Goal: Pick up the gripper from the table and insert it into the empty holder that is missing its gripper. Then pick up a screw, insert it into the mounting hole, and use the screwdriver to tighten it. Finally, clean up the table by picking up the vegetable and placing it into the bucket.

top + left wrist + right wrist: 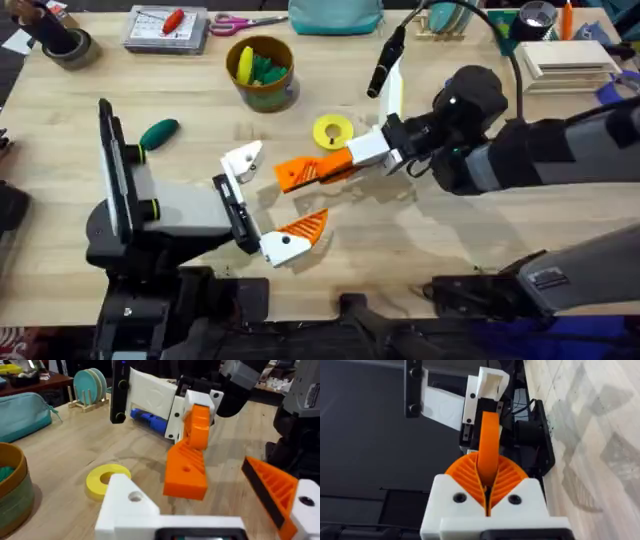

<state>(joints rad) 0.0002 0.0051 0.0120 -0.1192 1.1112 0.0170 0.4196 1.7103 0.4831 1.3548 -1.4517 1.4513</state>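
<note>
On the left we see the left gripper (268, 205) wide open and holding nothing; its holder (243, 160) is bare. In the middle, the right gripper (325, 170) pinches the orange gripper (488, 445), just beside that holder.

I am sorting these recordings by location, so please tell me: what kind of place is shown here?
Probably a workshop or robotics lab bench: a wooden table with two robot arms, scissors, a roll of tape, and toy items such as a yellow ring.
</note>
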